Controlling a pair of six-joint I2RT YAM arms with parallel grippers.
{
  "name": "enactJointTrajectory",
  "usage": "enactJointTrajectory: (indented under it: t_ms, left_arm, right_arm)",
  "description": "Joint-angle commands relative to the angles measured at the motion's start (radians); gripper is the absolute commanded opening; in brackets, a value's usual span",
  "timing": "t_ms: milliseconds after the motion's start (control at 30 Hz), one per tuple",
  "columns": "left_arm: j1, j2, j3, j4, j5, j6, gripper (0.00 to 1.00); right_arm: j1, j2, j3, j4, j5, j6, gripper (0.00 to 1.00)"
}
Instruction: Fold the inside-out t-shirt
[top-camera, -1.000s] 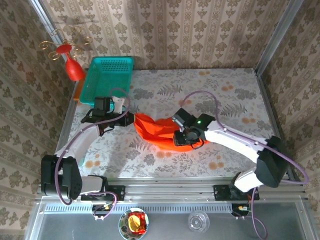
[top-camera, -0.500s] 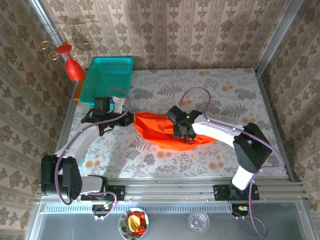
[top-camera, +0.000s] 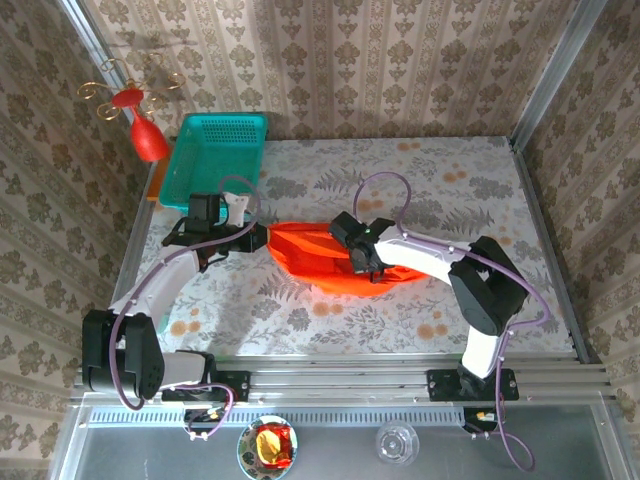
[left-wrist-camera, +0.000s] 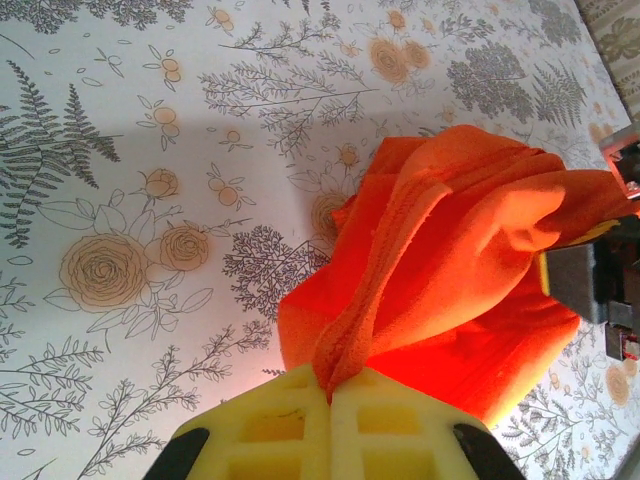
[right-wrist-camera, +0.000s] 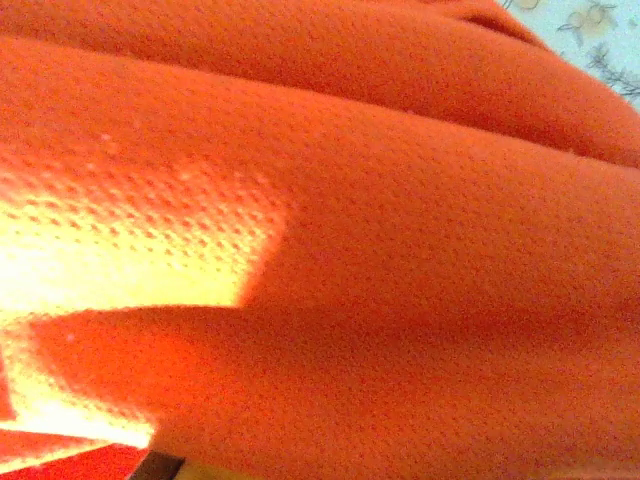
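The inside-out t-shirt (top-camera: 315, 262) is a bright orange-red bunch in the middle of the flowered table (top-camera: 450, 190). My left gripper (top-camera: 266, 240) is at its left end. In the left wrist view the yellow pads (left-wrist-camera: 270, 430) of that gripper (left-wrist-camera: 330, 385) are shut on a gathered fold of the t-shirt (left-wrist-camera: 460, 230), which rises away from them. My right gripper (top-camera: 362, 262) is pressed down into the middle of the bunch, jaws buried in the cloth and shut on it. Orange fabric of the t-shirt (right-wrist-camera: 350, 200) lies right against the right wrist camera.
A teal basket (top-camera: 215, 158) stands at the table's back left corner. Beside it on the wall hangs a red ornament with gold curls (top-camera: 140, 115). Metal posts and papered walls close in the table. Below the front rail sit a small bowl (top-camera: 267, 447) and a glass (top-camera: 397, 442).
My right gripper has come down into the shirt's middle and shut in the cloth. The left arm has kept still.
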Motion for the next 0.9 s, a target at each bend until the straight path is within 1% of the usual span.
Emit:
enactJointTrajectory:
  t_ms: [0,100,300,433,533,633,767,867]
  left_arm:
    - [0.007,-0.009,0.024,-0.013,-0.017,0.016,0.00]
    - [0.017,-0.011,0.033,-0.021,-0.025,0.021,0.00]
    - [0.063,-0.022,0.045,-0.037,-0.034,0.035,0.00]
    - [0.134,-0.040,0.035,-0.033,-0.016,0.027,0.00]
    - [0.210,-0.068,0.021,-0.032,0.005,0.016,0.00]
    - [0.292,-0.101,0.011,-0.052,0.015,0.015,0.00]
    - [0.385,-0.137,0.000,-0.090,0.022,0.009,0.00]
    - [0.407,-0.155,-0.018,-0.080,0.026,-0.011,0.00]
  right_arm:
    - [-0.021,-0.093,-0.001,-0.069,0.053,-0.051,0.00]
    - [-0.026,-0.176,0.016,-0.118,0.004,-0.077,0.00]
    - [-0.038,-0.408,0.091,-0.221,-0.134,-0.121,0.00]
    - [-0.084,-0.539,0.163,-0.300,-0.145,-0.138,0.00]
    - [-0.147,-0.619,0.200,-0.349,-0.143,-0.154,0.00]
    - [-0.229,-0.695,0.197,-0.368,-0.163,-0.165,0.00]
    - [-0.343,-0.765,0.138,-0.370,-0.200,-0.183,0.00]
    - [-0.402,-0.773,0.050,-0.358,-0.241,-0.185,0.00]
